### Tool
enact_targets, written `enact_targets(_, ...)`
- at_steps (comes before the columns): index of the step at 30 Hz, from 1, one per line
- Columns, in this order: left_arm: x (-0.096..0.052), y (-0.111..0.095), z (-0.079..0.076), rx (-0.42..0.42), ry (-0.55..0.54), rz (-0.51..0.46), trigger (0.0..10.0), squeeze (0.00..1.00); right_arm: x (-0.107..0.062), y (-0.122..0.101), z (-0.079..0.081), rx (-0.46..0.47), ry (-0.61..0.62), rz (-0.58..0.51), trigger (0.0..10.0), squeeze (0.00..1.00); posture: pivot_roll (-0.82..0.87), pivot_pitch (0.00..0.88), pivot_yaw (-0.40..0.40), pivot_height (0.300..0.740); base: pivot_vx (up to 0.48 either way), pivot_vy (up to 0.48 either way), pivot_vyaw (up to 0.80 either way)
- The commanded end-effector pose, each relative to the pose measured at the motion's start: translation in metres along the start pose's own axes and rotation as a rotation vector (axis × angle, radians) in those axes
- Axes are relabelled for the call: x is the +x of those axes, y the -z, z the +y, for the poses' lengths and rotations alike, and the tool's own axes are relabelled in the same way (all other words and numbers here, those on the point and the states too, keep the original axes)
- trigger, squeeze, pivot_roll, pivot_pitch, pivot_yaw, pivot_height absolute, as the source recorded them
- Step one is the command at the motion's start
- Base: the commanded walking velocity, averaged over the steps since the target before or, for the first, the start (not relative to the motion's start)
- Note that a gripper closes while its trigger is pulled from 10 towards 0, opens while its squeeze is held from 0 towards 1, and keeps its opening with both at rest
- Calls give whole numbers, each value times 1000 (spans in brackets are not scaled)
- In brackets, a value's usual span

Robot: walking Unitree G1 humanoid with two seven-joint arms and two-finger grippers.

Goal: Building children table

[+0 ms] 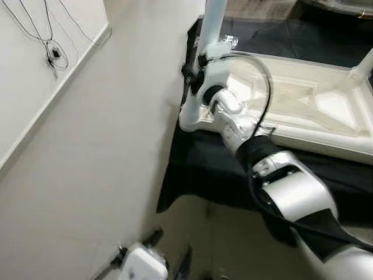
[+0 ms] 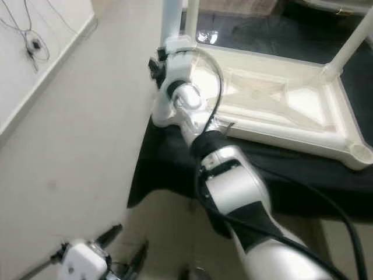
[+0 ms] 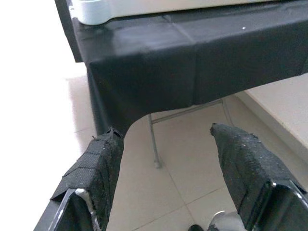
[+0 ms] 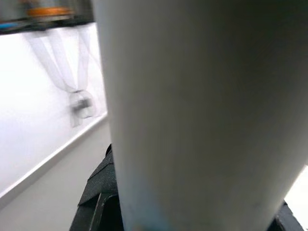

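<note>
A white plastic children's table [image 2: 274,111] lies upside down on a work surface draped in black cloth [image 1: 198,169], its ribbed underside facing up. One white leg [image 1: 213,23] stands upright in the near-left corner socket, and a second leg [image 2: 349,49] rises from the far-right corner; the near-right corner socket [image 2: 360,153] is an open round hole. The robot's right arm reaches forward across the cloth to the near-left corner, where the right gripper [image 1: 192,73] is at the upright leg, low on it, just above the socket. Its wrist camera looks straight onto that pale cylinder [image 4: 202,115], with black finger pads [image 4: 98,192] showing on either side of it, so the fingers appear closed around the leg. The left gripper [image 1: 169,256] hangs low at the near left, over the beige tiled floor [image 1: 105,151], fingers [image 3: 96,168] spread apart and holding nothing. Its wrist view shows a folding metal leg [image 3: 154,142] under the draped edge. Cables [image 1: 52,52] hang on the white wall at far left.
</note>
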State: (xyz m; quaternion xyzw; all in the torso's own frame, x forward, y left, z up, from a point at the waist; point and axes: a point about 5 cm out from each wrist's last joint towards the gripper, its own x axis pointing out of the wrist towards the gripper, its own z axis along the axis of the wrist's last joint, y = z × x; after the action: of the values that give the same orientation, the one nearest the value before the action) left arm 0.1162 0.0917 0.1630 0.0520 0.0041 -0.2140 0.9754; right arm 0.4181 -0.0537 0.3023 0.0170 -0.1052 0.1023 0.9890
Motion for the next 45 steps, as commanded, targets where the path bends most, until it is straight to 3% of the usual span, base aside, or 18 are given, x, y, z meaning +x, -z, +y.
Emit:
enact_targets(1,-2,4,-2,-7,9,24,10000,0,-19,73,-20,-32,176,369,10000,0,94,304,-88,740,0,0,0)
enact_targets(4,-2,4,-2,-7,9,24,10000,0,-19,73,-19,-43,228,361,10000,0,95,304,-86,740,0,0,0)
enact_targets(7,-2,4,-2,-6,8,25,10000,0,-22,71,-24,-73,421,344,10000,0,102,302,-91,740,0,0,0)
enact_targets(10,-2,4,-2,-6,8,25,10000,0,-22,71,-24,-73,421,344,10000,0,102,302,-91,740,0,0,0)
enact_targets(12,-2,5,-2,-6,7,24,10000,0,-27,70,-27,-72,650,330,10000,0,108,295,-91,740,0,0,0)
enact_targets(16,-2,5,-3,-7,5,23,10000,0,-32,67,-25,-55,814,289,10000,0,110,292,-92,740,0,0,0)
enact_targets(23,1,7,-2,-5,-2,20,10000,0,-34,45,-13,-118,989,150,10000,0,125,276,-104,740,0,0,0)
enact_targets(28,2,8,-1,-2,-4,20,10000,0,-32,35,-9,-106,996,111,10000,0,119,269,-104,740,0,0,0)
enact_targets(31,3,10,0,0,-5,21,10000,0,-29,32,-5,-74,961,103,10000,0,115,264,-105,740,0,0,0)
enact_targets(32,5,11,0,2,-6,20,10000,0,-22,20,6,0,827,43,10000,0,102,254,-107,740,0,0,0)
enact_targets(33,5,11,0,2,-6,20,10000,0,-22,20,6,0,827,43,10000,0,102,254,-107,740,0,0,0)
enact_targets(34,7,12,1,3,-9,18,10000,0,-16,7,13,62,703,-17,10000,0,90,246,-106,740,0,0,0)
enact_targets(35,7,12,1,3,-9,18,10000,0,-16,7,13,62,703,-17,10000,0,90,246,-106,740,0,0,0)
enact_targets(36,8,14,2,5,-10,17,10000,0,-11,-5,22,109,561,-79,10000,0,87,242,-105,740,0,0,0)
enact_targets(37,8,14,2,5,-10,17,10000,0,-11,-5,22,109,561,-79,10000,0,87,242,-105,740,0,0,0)
enact_targets(41,14,17,5,17,-18,6,10000,0,-4,-16,35,210,103,-166,10000,0,73,226,-108,740,0,0,0)
enact_targets(42,14,17,5,17,-18,6,10000,0,-4,-16,35,210,103,-166,10000,0,73,226,-108,740,0,0,0)
enact_targets(45,16,18,6,19,-19,4,10000,0,-5,-15,42,230,-75,-180,10000,0,69,221,-110,740,0,0,0)
